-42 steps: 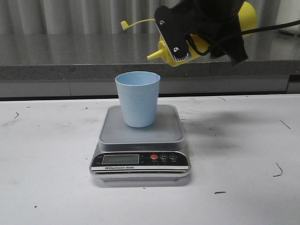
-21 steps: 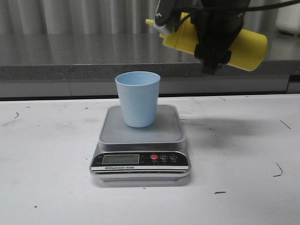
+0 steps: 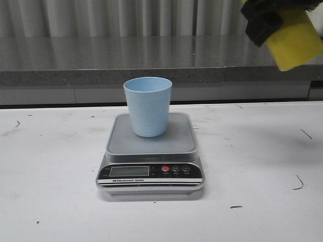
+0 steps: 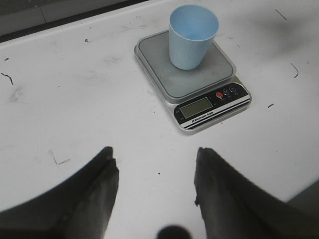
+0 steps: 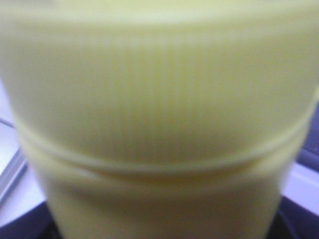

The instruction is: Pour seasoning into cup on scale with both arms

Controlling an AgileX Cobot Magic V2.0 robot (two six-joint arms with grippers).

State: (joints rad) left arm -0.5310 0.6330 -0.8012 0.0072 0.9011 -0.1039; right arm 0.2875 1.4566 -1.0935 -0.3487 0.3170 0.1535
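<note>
Cup [image 3: 148, 106] upright on scale [image 3: 150, 151]. Right gripper [image 3: 265, 20] clamped on yellow seasoning bottle [image 3: 295, 43], high, off to the right. Left gripper [image 4: 154, 184] half open, empty.

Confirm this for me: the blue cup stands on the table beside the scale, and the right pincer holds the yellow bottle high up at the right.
Not quite. The blue cup stands on the scale, on its steel platform, not beside it; the front view shows this, and the left wrist view agrees. The rest holds: the right pincer holds the yellow bottle high up at the right.
</note>
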